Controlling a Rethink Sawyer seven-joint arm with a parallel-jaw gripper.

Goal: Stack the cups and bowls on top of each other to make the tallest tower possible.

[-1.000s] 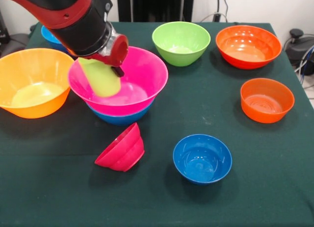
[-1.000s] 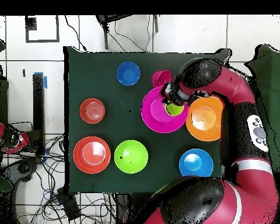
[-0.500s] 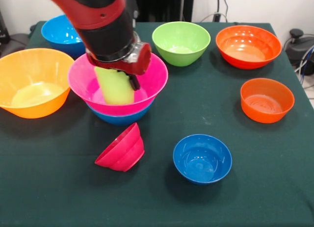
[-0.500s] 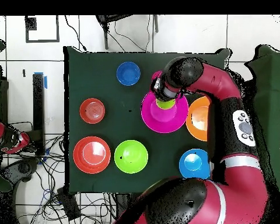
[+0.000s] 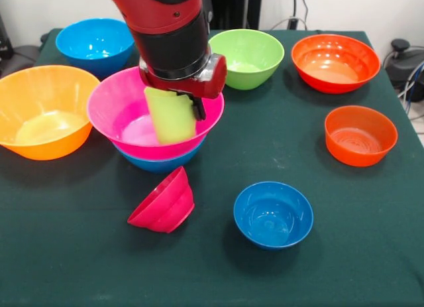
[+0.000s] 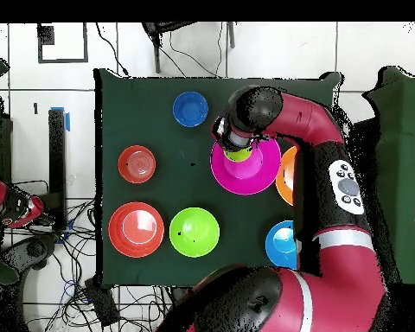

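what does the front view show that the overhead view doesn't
Only the front view shows the small crimson bowl tipped on its side on the cloth, and the medium blue bowl nested under the large pink bowl; overhead, the arm covers the crimson one.

The overhead view shows more of the floor with its cables round the table.

Both show the gripper holding the lime cup over the pink bowl, plus the green bowl.

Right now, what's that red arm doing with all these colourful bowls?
The gripper holds a lime-green cup over the large pink bowl, which sits nested in a blue bowl. It seems to be building a stack. A small crimson bowl lies tipped in front; other bowls stand scattered about the table, unstacked.
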